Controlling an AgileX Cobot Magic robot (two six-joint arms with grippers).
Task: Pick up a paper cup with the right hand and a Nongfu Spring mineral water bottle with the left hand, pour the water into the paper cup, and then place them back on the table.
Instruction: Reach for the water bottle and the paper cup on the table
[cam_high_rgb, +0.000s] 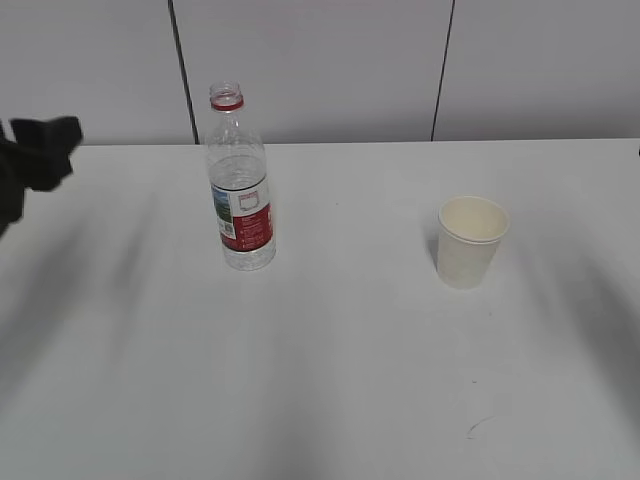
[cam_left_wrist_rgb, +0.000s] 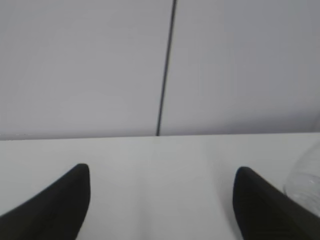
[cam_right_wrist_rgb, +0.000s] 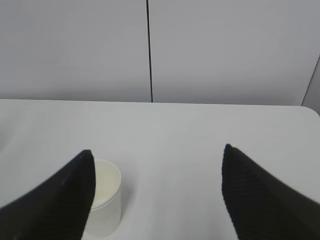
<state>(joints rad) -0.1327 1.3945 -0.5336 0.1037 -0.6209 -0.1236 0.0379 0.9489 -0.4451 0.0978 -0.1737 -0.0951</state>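
One bottle (cam_high_rgb: 240, 180), one paper cup (cam_high_rgb: 471, 241), standing apart on table (cam_high_rgb: 330, 380)

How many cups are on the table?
1. The paper cup stands upright on the right side of the table, well apart from the water bottle on the left. No other cup shows.

1. You have the Nongfu Spring mineral water bottle (cam_high_rgb: 240, 180) standing upright on the table (cam_high_rgb: 320, 380), left of centre and nearer the far edge.
2. Your paper cup (cam_high_rgb: 470, 242) stands upright, mouth up, well apart to the right.
3. Your left hand (cam_high_rgb: 35, 160) shows only as a dark shape at the table's left edge.
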